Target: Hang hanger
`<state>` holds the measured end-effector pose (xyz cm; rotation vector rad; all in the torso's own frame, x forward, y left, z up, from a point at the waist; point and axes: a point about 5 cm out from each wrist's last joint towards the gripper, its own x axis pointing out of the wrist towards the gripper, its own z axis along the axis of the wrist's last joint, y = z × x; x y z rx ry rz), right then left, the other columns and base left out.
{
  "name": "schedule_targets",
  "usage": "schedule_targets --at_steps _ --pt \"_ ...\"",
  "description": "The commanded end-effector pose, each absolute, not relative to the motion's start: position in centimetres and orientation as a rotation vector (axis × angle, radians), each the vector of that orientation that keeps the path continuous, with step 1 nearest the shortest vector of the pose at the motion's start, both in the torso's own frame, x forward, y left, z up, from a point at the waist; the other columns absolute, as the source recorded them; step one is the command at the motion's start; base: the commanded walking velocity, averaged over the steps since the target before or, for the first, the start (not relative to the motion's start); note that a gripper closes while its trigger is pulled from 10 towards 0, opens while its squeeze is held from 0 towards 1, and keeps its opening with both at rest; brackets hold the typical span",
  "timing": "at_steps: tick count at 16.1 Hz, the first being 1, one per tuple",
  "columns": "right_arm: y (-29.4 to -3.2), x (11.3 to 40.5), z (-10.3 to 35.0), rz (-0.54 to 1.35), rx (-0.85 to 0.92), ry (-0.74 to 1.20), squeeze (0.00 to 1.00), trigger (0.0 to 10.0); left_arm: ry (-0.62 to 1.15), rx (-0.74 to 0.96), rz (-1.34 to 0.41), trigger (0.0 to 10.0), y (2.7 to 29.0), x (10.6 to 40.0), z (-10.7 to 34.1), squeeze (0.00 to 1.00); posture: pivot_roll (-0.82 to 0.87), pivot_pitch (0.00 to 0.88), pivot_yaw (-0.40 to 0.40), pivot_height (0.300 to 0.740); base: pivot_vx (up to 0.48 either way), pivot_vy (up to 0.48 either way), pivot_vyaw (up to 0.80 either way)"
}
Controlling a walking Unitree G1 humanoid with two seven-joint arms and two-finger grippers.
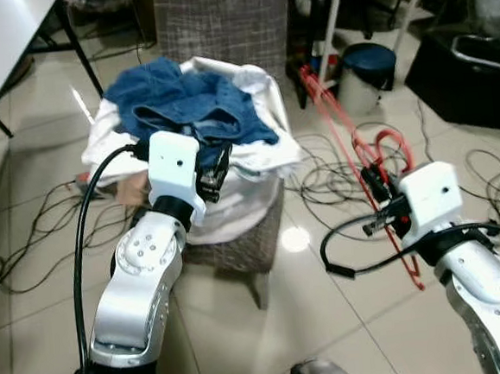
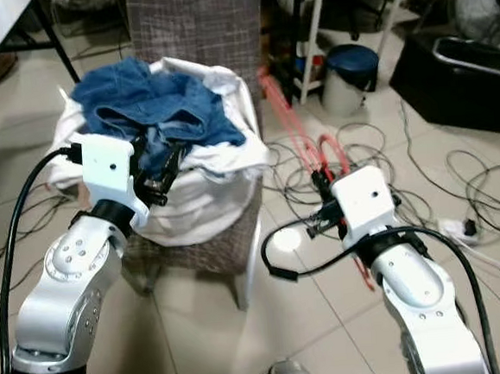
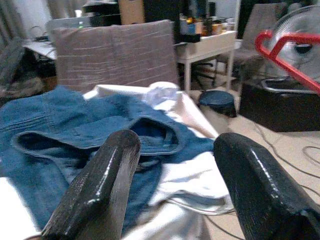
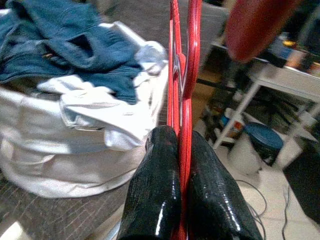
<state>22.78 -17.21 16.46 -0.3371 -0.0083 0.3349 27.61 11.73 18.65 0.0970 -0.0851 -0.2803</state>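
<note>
The right tool [image 2: 325, 200] pinched the thin red plastic hanger [image 1: 354, 135], best kept level; left tool [image 1: 219, 174] gaped wide

Red hanger [image 4: 182, 75] – smooth, glossy plastic. Fingers [image 4: 155, 190] – black, shiny, finely textured. Jeans [image 1: 183, 101] – matt blue denim. Floor [image 1: 330, 319] – glossy tile.

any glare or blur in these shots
Left eye view: glare spot on the floor tiles by the chair. Right wrist view: red hanger sharp between the fingers, a red blob at top blurred. Left wrist view: jeans slightly soft, background dim.
</note>
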Motion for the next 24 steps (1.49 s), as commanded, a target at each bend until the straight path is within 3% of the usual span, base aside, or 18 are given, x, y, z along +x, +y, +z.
schedule_targets --at_steps 1,5,9,15,16,18,21,22,24 --pt "-16.6 22.8 16.8 0.390 -0.374 -0.032 0.00 10.0 -0.060 0.114 -0.207 10.0 13.2 27.8 18.2 0.00 -0.12 0.098 0.010 0.740 0.409 0.000 0.00" --pt "-16.7 22.9 17.1 0.404 -0.381 -0.040 0.00 10.0 -0.051 0.131 -0.185 10.0 14.2 27.5 18.1 0.00 -0.11 0.108 -0.005 0.740 0.406 0.000 0.72" --pt "-17.4 22.9 17.1 0.315 -0.236 -0.011 0.00 10.0 -0.042 0.112 -0.266 10.0 12.9 27.0 17.8 0.00 -0.12 0.119 -0.001 0.740 0.371 0.000 -0.20" --pt "-17.3 21.5 16.9 0.323 -0.270 -0.010 0.00 10.0 0.102 0.118 -0.364 10.0 12.8 24.6 15.4 0.00 -0.13 0.124 0.023 0.740 0.000 0.000 -0.13" --pt "-17.3 21.5 16.9 0.342 -0.273 0.001 0.00 10.0 0.142 0.051 -0.441 10.0 12.2 24.5 15.4 1.00 -0.13 0.124 0.019 0.740 0.000 0.000 0.00" --pt "-17.2 21.3 16.8 0.439 -0.319 0.024 0.00 10.0 0.111 -0.039 -0.549 10.0 11.0 25.1 16.7 1.00 -0.12 0.125 0.013 0.740 0.000 0.000 0.00" --pt "-18.3 22.2 17.2 0.324 -0.352 0.010 0.00 10.0 0.068 0.002 -0.511 10.0 10.3 26.5 17.1 1.00 -0.13 0.123 0.015 0.740 0.000 0.000 0.00" --pt "-18.7 22.5 17.8 0.263 -0.361 -0.031 0.00 10.0 0.053 0.028 -0.454 10.0 10.6 26.9 17.1 0.00 -0.13 0.125 0.017 0.740 0.000 0.000 0.00" --pt "-19.6 22.6 20.2 0.083 -0.289 -0.174 0.00 10.0 -0.044 0.008 -0.361 10.0 11.5 26.8 18.0 0.00 -0.14 0.115 0.013 0.740 0.000 0.000 0.00"
